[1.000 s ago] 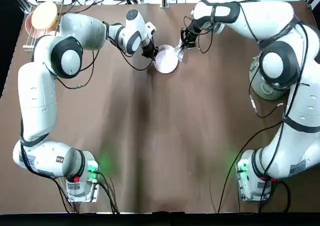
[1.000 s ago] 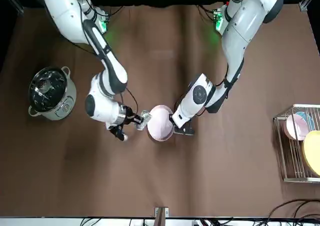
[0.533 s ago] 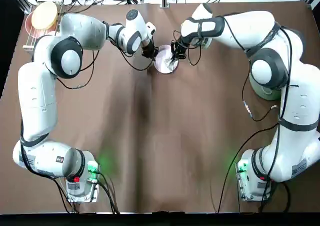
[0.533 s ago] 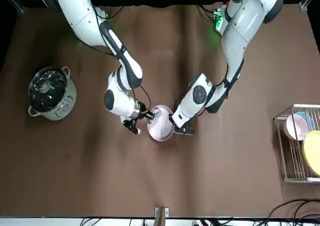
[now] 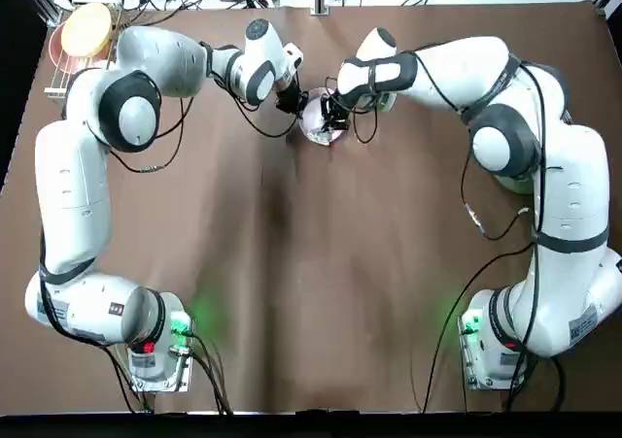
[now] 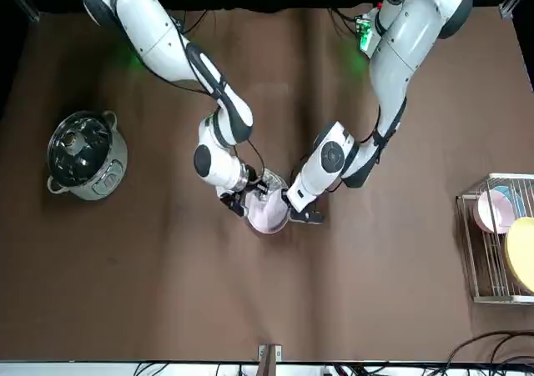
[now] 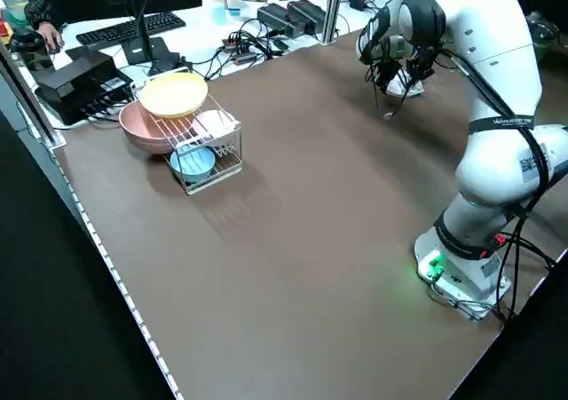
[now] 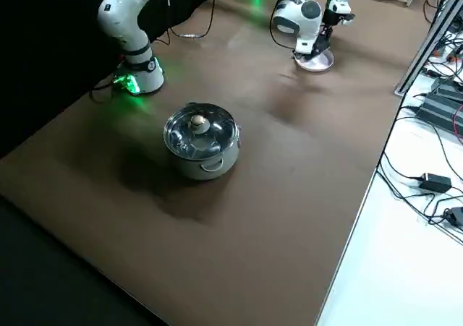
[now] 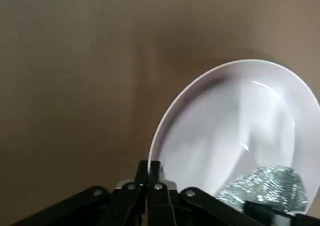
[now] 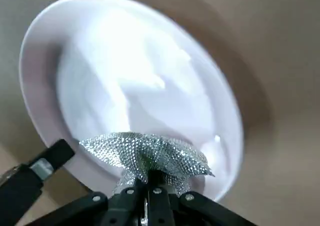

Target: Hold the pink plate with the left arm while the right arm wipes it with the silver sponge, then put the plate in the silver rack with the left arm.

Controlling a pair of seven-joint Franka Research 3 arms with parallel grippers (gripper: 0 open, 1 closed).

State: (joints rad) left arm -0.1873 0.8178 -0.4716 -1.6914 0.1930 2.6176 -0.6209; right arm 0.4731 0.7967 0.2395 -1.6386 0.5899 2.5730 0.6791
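Since the earlier frames, right claw (image 10: 149, 183), clamped on the silver sponge (image 10: 145, 156), has advanced onto the pink plate (image 10: 145, 95) at the table's far middle. Left claw (image 9: 150, 173) pinches the rim. Wiping judged underway; silver rack (image 7: 206, 143) placement outstanding.

We see even overhead light across the brown table (image 5: 292, 263); soft shadows pool beneath the arms; green base lamps tint the cloth nearby; glare whitens the pink plate (image 10: 125, 75) in both wrist views, where the near fingers blur; room edges fall dark.
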